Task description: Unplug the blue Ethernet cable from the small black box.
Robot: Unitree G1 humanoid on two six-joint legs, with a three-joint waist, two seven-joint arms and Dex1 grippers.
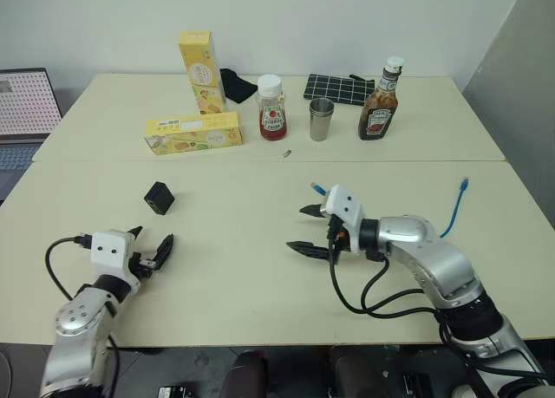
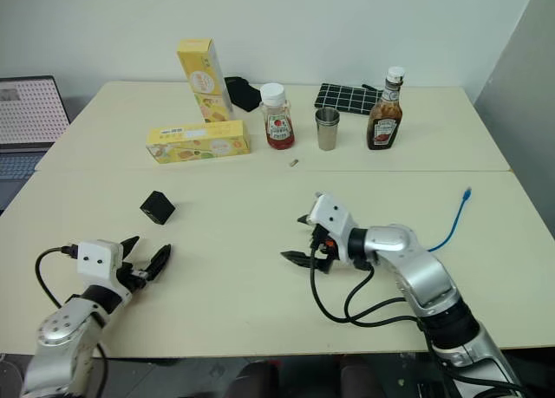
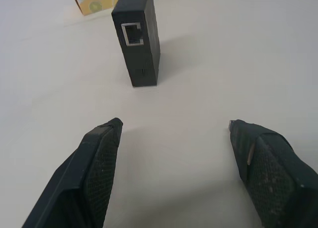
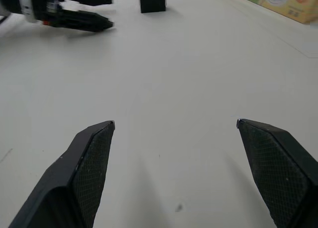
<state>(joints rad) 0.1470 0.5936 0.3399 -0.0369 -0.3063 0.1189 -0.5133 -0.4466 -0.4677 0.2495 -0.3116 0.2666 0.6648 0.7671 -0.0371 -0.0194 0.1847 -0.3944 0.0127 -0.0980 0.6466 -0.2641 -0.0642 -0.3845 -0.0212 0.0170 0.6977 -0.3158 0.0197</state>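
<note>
On the cream table (image 1: 260,268), the small black box (image 1: 159,198) stands alone, port empty, well apart from the blue Ethernet cable (image 1: 455,209) lying by the right arm. Left gripper (image 1: 149,245) and right gripper (image 1: 309,230) both gape, holding nothing (withdraw quickly, clear of the box). The steel cup (image 1: 321,120) looks empty.
</note>
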